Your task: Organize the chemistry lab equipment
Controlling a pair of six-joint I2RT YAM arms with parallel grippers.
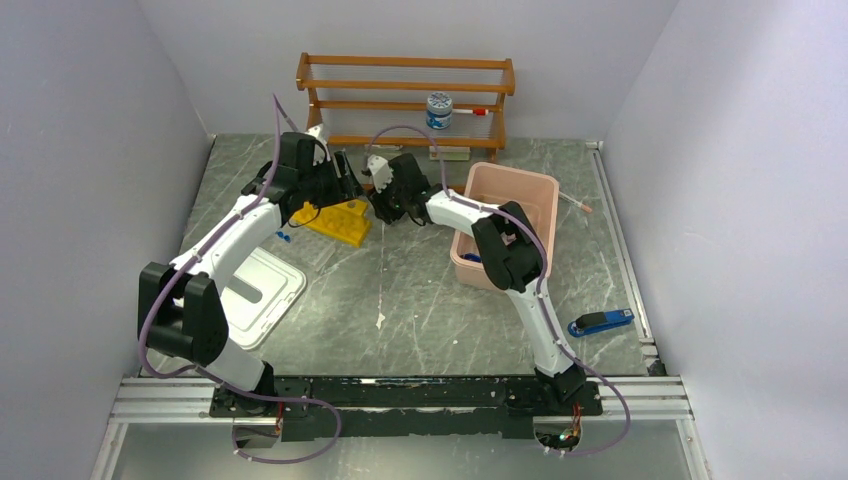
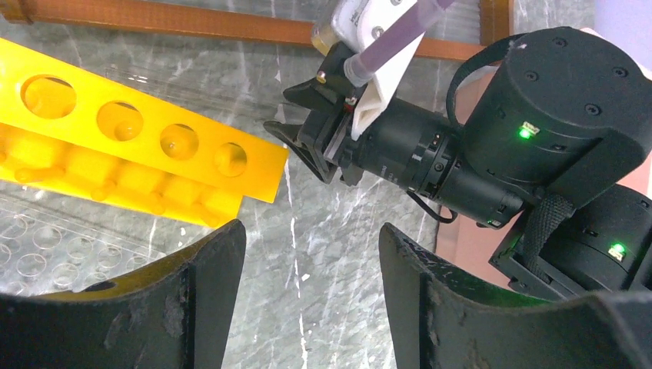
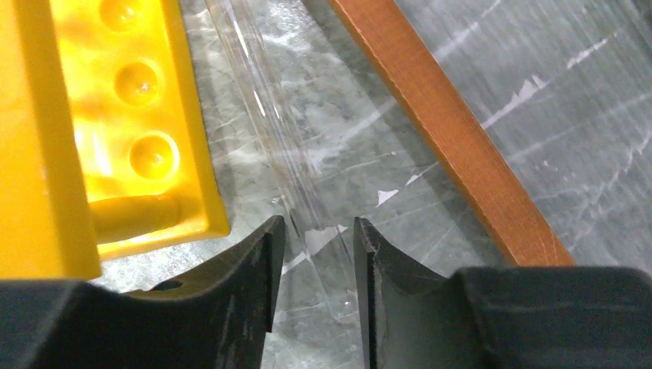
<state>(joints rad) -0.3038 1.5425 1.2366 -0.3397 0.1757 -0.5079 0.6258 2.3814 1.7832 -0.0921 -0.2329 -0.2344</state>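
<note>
A yellow test-tube rack (image 1: 333,221) with a row of round holes lies tilted on the grey marbled surface (image 1: 400,300), toward its far side and just in front of a wooden shelf (image 1: 405,62). Both arms reach in over the rack from either side.

A clear tube (image 3: 304,207) lies on the surface just beside the rack's end, running between the rack and the shelf's lowest wooden rail. The right end effector (image 3: 315,227) is lowered over this tube, its two dark fingers a narrow gap apart with the glass between them. Whether the pads actually press on the tube cannot be told from the wrist view.

The left end effector (image 2: 311,234) hovers at the rack's other side, fingers spread wide with only bare surface between them. It faces the right arm's wrist across the rack's corner.

A small blue item (image 1: 283,237), too small to identify, sits on the surface just left of the rack.

To the right stands a pink bin (image 1: 545,190), with something blue (image 1: 472,258) showing at its near-left corner under the right arm's elbow.

A white-lidded jar with a blue label (image 1: 439,110) stands on the shelf.

A white tray (image 1: 262,295) lies near the left arm, and a blue-and-black stapler-like tool (image 1: 601,322) rests well apart at the near right.
</note>
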